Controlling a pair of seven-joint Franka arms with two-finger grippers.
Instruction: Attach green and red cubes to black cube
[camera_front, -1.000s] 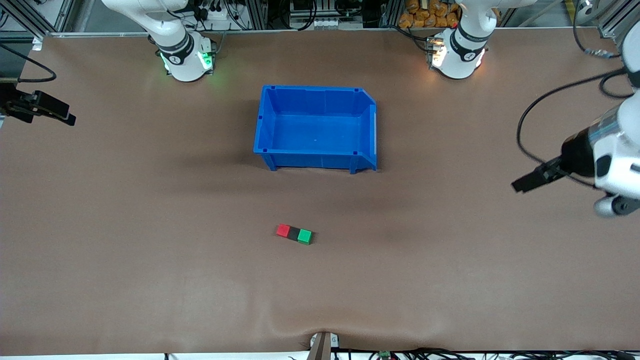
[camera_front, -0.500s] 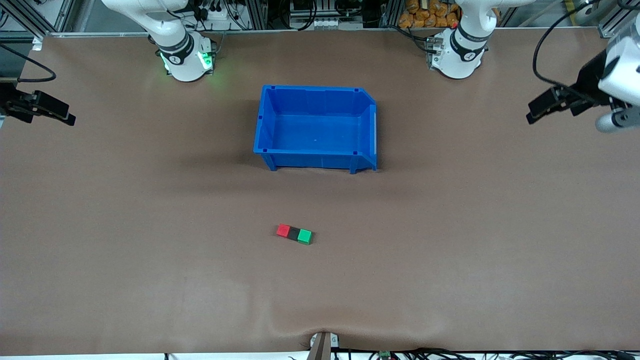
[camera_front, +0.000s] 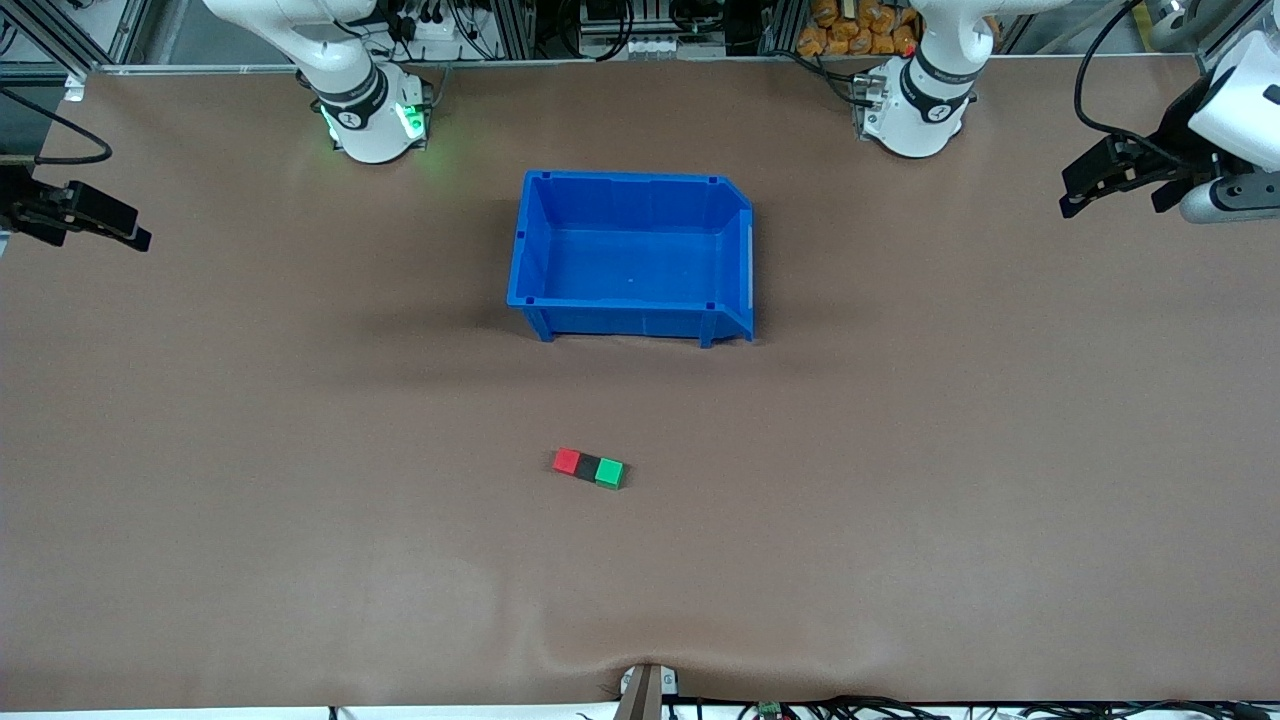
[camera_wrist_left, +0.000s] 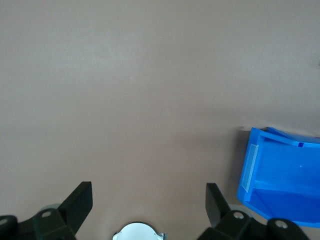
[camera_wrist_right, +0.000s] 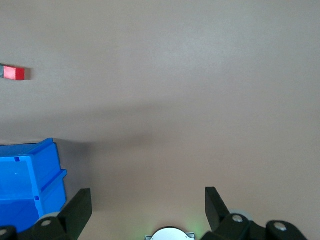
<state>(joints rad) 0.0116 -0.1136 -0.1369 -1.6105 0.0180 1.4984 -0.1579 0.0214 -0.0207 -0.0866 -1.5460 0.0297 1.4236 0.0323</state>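
Red cube (camera_front: 566, 460), black cube (camera_front: 587, 465), green cube (camera_front: 609, 472) joined, frame centre. My left gripper (camera_front: 1085, 190) upper right, my right gripper (camera_front: 125, 232) upper left, both wide, empty. Risk: careless pass knocks row apart.

A robotics lab: two white arm bases (camera_front: 372, 110) bolted on a brown table (camera_front: 300, 500), aluminium frames (camera_front: 60, 35) and many cables (camera_front: 620, 25).

There were three small cubes: one red cube (camera_front: 566, 460), one black cube (camera_front: 587, 466) and one green cube (camera_front: 609, 472). One blue bin (camera_front: 630, 255) was there too.
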